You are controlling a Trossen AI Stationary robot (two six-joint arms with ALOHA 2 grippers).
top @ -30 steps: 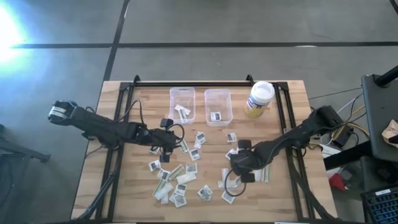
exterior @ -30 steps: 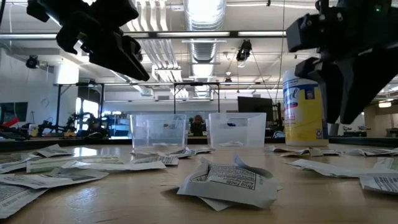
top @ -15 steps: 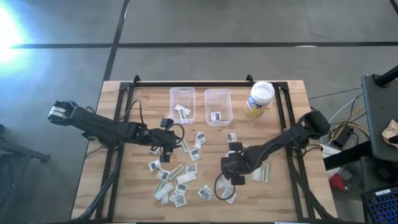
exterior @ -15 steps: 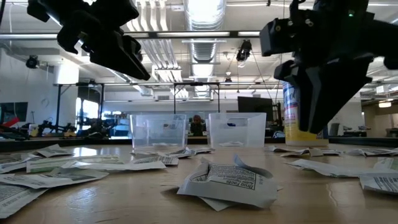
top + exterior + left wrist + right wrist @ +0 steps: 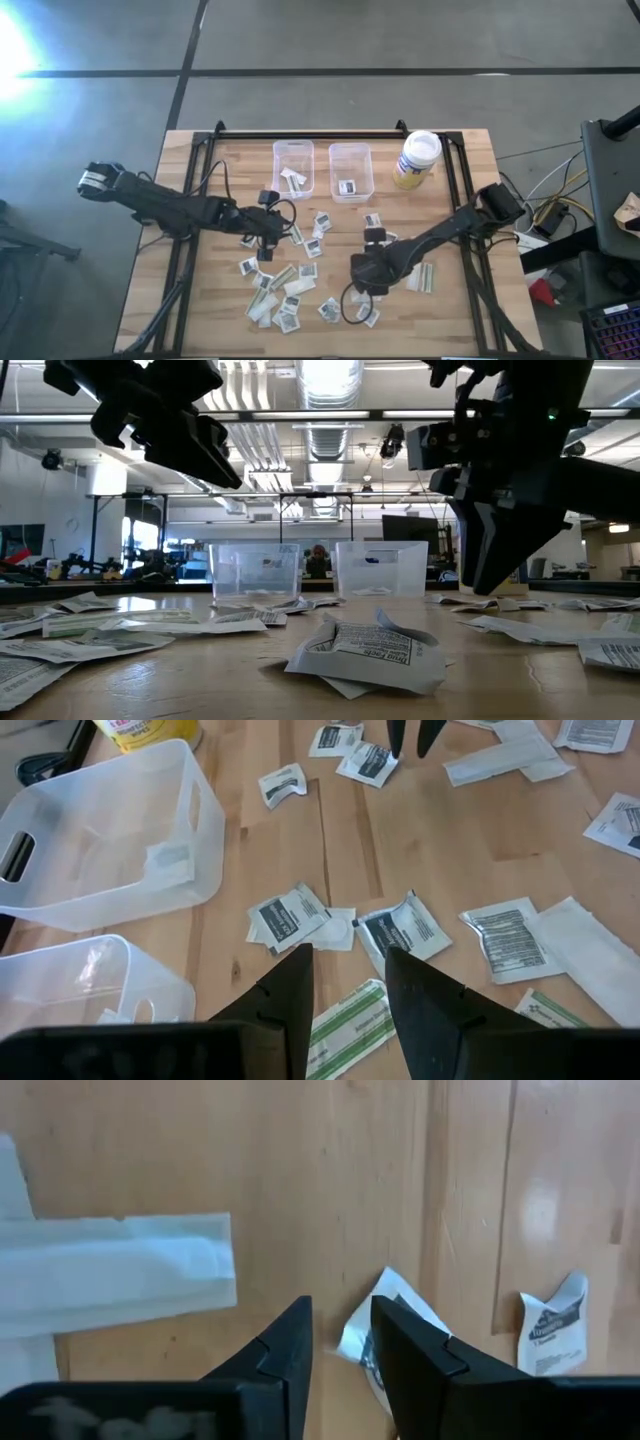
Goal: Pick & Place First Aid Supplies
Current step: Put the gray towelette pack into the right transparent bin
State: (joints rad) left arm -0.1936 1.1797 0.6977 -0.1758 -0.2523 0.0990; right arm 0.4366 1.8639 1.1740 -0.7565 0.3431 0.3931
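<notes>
Bins (image 5: 293,163): two; jar (image 5: 417,158): one.

Two bins (image 5: 322,168) side by side at table's far edge, jar (image 5: 417,159) right of them, packets (image 5: 290,290) scattered in front

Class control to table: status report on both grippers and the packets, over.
Right gripper low over a square packet, fingers apart. Left gripper hovering, empty. Packets scattered; few in bins. Nothing blocking.

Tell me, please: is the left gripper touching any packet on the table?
Apart. In the low view the left gripper hangs high above the packets, with open room visible between them.
</notes>
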